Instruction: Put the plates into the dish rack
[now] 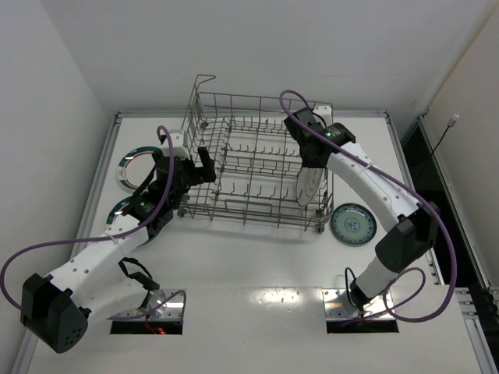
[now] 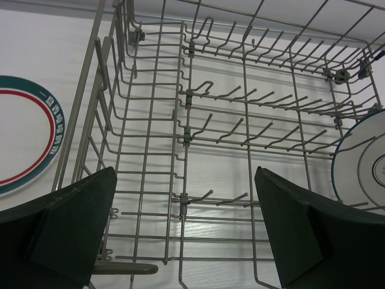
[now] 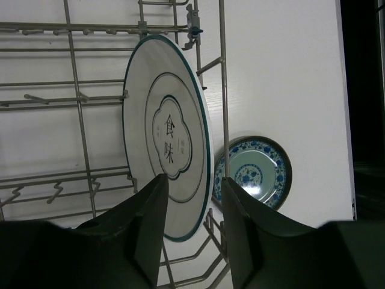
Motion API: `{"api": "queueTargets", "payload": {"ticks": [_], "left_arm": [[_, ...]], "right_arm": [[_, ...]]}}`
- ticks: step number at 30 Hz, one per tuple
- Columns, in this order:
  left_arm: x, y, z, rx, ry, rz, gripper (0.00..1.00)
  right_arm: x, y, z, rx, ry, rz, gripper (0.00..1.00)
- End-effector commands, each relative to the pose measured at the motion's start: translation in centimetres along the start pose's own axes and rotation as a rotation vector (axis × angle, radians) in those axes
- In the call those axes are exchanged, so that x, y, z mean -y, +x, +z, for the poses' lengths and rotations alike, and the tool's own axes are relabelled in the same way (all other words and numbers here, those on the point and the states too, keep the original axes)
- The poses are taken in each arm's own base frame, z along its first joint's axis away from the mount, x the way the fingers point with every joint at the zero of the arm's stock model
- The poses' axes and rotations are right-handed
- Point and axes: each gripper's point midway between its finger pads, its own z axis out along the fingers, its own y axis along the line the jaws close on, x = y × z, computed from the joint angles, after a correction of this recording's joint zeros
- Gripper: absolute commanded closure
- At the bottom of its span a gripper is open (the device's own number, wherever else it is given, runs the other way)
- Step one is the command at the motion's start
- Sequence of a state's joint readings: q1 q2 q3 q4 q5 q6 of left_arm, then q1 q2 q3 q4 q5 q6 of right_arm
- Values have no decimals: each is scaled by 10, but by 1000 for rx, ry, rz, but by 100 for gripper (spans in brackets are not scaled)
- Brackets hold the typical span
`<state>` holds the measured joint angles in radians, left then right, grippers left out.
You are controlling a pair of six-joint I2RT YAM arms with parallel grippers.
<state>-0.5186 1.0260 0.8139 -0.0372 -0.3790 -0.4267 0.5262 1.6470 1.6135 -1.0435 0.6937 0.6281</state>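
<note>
The counter (image 1: pixel 257 257) carries the rack (image 1: pixel 257 167) at its middle, long side running left to right. Three plates lie flat outside it. The far rimmed plate (image 1: pixel 125 167) and the near rimmed plate (image 1: pixel 117 210) sit off the rack's left end, the near one partly under the left arm. The teal plate (image 1: pixel 352 224) sits just beside the rack's near right corner.

The white plate (image 3: pixel 168 138) is loaded: it stands on edge among the tines at the right end, its faces turned left and right.

The right end effector (image 3: pixel 192 180) straddles that plate's rim from above. Its jaws are partly apart, with a gap showing between the rim and one finger, so the plate looks released and borne by the rack.

The left end effector (image 2: pixel 186 235) hangs spread wide and empty at the rack's left end, facing into the wires.

The right arm's likely way out is straight up along the plate's plane. The teal plate then lies to its right and nearer the bases. The rimmed plates fall to the left arm, which is nearer them.
</note>
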Motion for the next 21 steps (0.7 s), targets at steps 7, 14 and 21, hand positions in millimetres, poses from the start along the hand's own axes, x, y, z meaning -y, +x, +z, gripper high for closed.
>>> {"api": "queueTargets", "payload": {"ticks": [7,14,21], "left_arm": [[-2,22,0,-62,-9,5,1],[-1,19,-1,-54,-6,2,1],[-1,17,-3,-46,-3,-2,1]], "right_arm": [[97,-14,-73,140,-18,213,35],[154,120,19,-123,-84,489,17],[173,197,73,-314,-278,812,15]]}}
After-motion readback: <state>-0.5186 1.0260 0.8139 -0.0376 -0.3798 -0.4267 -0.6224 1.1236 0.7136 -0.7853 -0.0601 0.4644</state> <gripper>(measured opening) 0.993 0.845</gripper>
